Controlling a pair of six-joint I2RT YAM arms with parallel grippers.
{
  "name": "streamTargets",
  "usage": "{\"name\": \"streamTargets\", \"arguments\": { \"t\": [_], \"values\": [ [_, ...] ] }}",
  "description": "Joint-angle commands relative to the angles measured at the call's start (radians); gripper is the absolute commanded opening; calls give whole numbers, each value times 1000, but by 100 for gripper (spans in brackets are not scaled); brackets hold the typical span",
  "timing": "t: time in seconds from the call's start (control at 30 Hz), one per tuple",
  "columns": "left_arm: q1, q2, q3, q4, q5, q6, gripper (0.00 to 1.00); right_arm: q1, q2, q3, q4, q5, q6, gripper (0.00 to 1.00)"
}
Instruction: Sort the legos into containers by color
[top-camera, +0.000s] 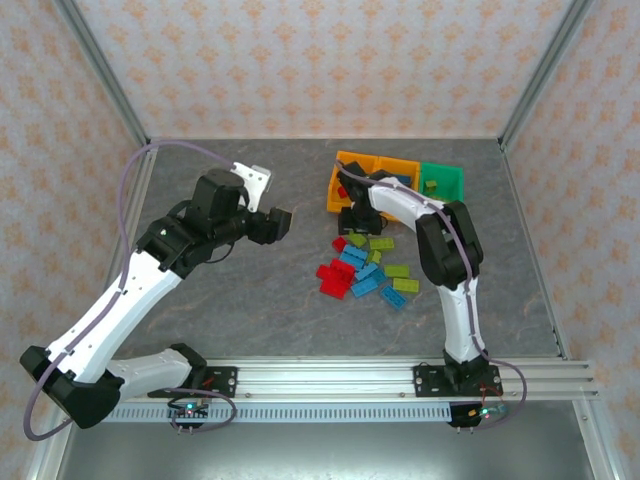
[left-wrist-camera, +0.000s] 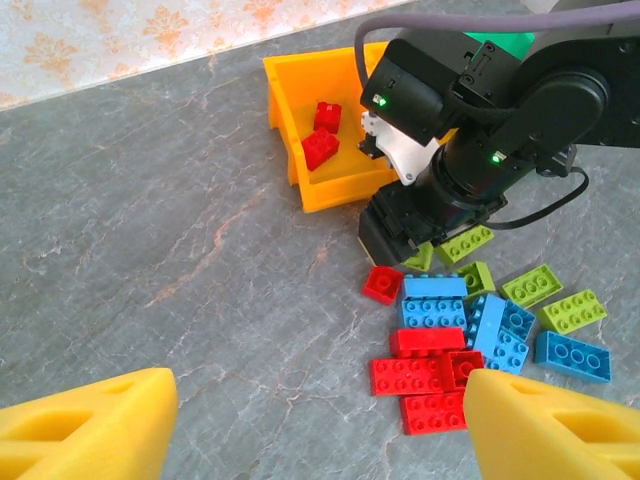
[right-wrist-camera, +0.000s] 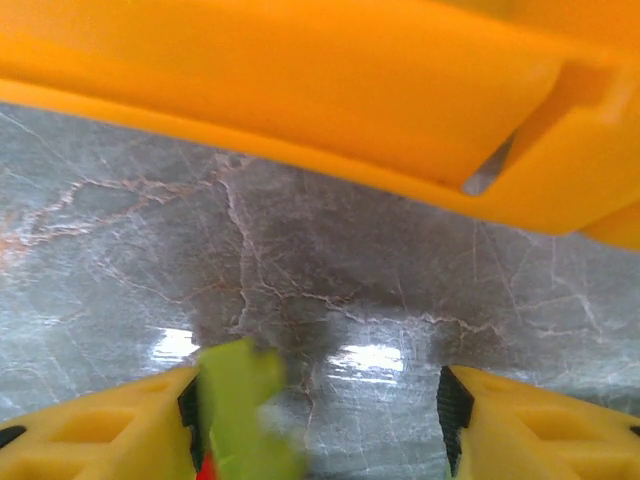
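My right gripper (right-wrist-camera: 318, 425), jaws apart by the orange bin (right-wrist-camera: 300, 90) at the tabletop's far edge, has a green lego (right-wrist-camera: 240, 405) off-centre between them, so closing may flick it away; left gripper (left-wrist-camera: 320, 425) open, empty.

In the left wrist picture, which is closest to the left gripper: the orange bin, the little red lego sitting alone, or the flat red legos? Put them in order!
1. Flat red legos: nearest the left gripper, low on the right.
2. Little red lego: farther up, near the middle.
3. Orange bin: farthest, up top.
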Motion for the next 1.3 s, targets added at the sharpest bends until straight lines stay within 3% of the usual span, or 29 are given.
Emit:
{"name": "streamTargets", "arguments": {
  "t": [0.0, 0.1, 0.23, 0.4, 0.67, 0.83, 0.97, 1.07, 1.17, 1.27],
  "values": [
    [-4, -10, -31, 9, 26, 38, 78, 3, 51, -6, -88, -17, 42, 64],
    [-4, -26, -64, 29, 53, 22, 79, 2, 47, -29, -79, -26, 69, 61],
    [-4, -77, -145, 69, 90, -10, 80, 3, 40, -29, -37, 4, 117, 43],
    [-4, -154, -212, 103, 36, -96, 80, 2, 10, 31, -51, 8, 177, 23],
    [-4, -187, -222, 86, 39, -107, 81, 4, -164, -25, -5, 82, 293, 12],
    [-5, -201, -221, 95, 69, -92, 83, -5, -408, -130, 43, 300, 343, 11],
    [-4, -211, -235, 126, 89, -79, 84, -106, -541, -175, 55, 439, 359, 11],
    [-4, -213, -240, 140, 117, -56, 85, -247, -567, -206, 105, 444, 343, 10],
    [-5, -216, -222, 116, 145, -14, 87, -375, -489, -169, 138, 372, 324, 10],
    [-5, -234, -217, 93, 168, 30, 89, -432, -324, -11, 66, 344, 266, 11]
  ]
}}
